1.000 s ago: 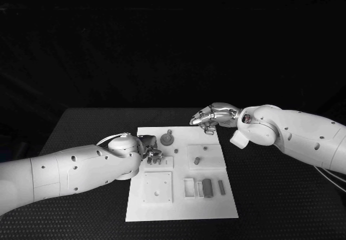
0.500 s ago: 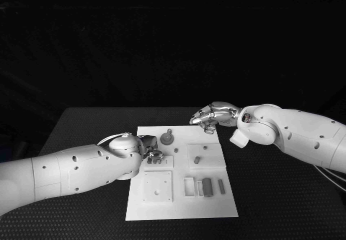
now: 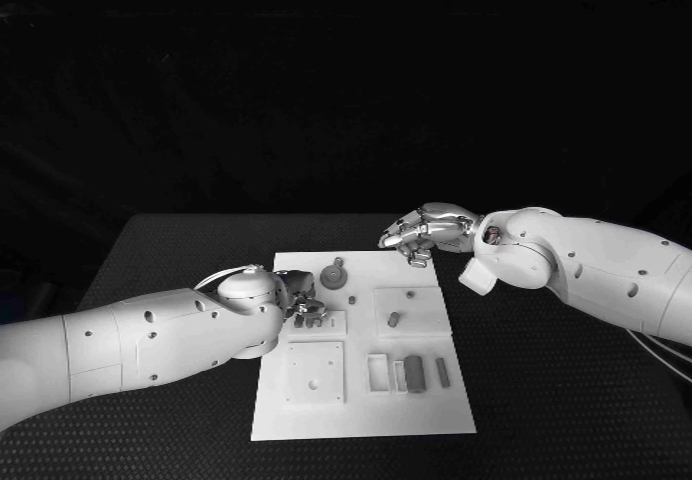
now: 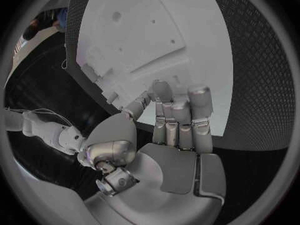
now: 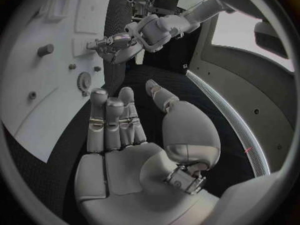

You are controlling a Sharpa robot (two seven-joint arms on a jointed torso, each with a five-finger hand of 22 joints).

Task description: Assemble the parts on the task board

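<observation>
The flat white plastic task board [image 3: 364, 400] lies mid-bench, its small grey parts [image 3: 414, 374] untouched. The left hand [image 3: 303, 303] barely shifts at the board's left edge, fingers clenched, empty; the right hand [image 3: 426, 232] stays hovering, likewise. Assembly seems stalled.

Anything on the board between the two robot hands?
Yes: head view shows a round gear lying on the board between the left robot hand and right robot hand.

1. You have one task board [image 3: 361, 400].
2. You have two hands over it: the left hand [image 3: 300, 300] and the right hand [image 3: 423, 232].
3. The small grey parts can't be counted reliably.
</observation>
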